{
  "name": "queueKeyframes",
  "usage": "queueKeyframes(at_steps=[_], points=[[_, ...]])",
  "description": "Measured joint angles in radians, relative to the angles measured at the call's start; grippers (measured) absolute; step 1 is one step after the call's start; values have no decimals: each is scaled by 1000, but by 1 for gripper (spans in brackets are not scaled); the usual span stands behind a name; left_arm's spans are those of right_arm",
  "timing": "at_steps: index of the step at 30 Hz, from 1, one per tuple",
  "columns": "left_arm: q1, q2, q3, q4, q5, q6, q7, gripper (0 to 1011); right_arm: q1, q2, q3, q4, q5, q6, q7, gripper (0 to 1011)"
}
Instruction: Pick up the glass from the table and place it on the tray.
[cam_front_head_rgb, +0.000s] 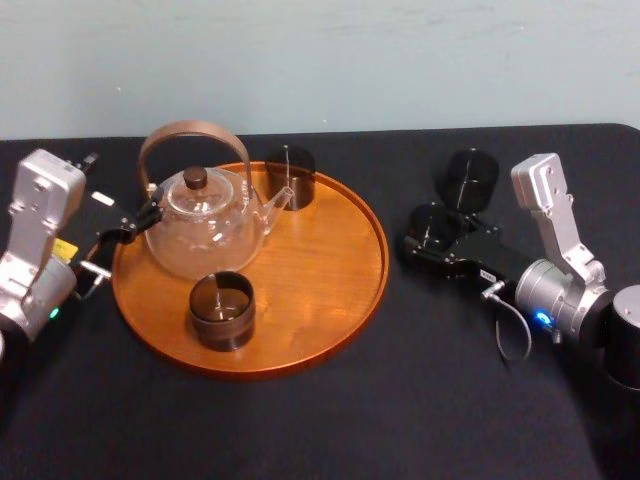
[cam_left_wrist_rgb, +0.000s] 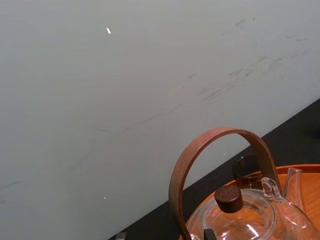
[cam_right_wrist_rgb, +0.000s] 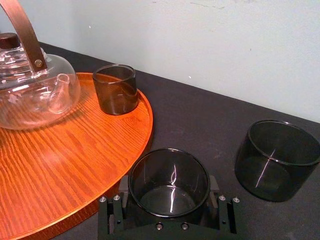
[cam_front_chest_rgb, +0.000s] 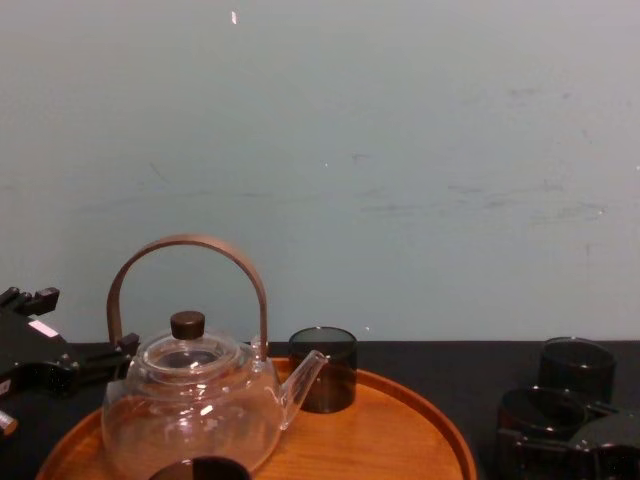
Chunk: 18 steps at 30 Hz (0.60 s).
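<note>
A dark smoked glass (cam_right_wrist_rgb: 169, 182) stands on the black table (cam_front_head_rgb: 430, 400) just right of the tray, and it also shows from above (cam_front_head_rgb: 432, 224) and from the side (cam_front_chest_rgb: 540, 412). My right gripper (cam_right_wrist_rgb: 169, 200) is shut on it, one finger against each side of its wall. The round orange-brown wooden tray (cam_front_head_rgb: 330, 270) lies left of it, its rim (cam_right_wrist_rgb: 145, 125) a short way from the held glass. My left gripper (cam_front_head_rgb: 125, 235) hangs parked and open at the tray's left edge, beside the teapot.
A clear glass teapot (cam_front_head_rgb: 200, 225) with a brown hoop handle sits on the tray's left half. Two dark glasses stand on the tray, one at the back (cam_front_head_rgb: 290, 176) and one at the front (cam_front_head_rgb: 222, 310). Another dark glass (cam_right_wrist_rgb: 277, 160) stands on the table behind the held one.
</note>
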Motion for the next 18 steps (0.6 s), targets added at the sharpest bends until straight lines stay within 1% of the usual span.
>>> queueKeyframes(at_steps=[18], points=[[0, 0, 0, 0, 0, 0, 0, 1009, 0, 0, 0, 0, 0, 0, 0, 904]])
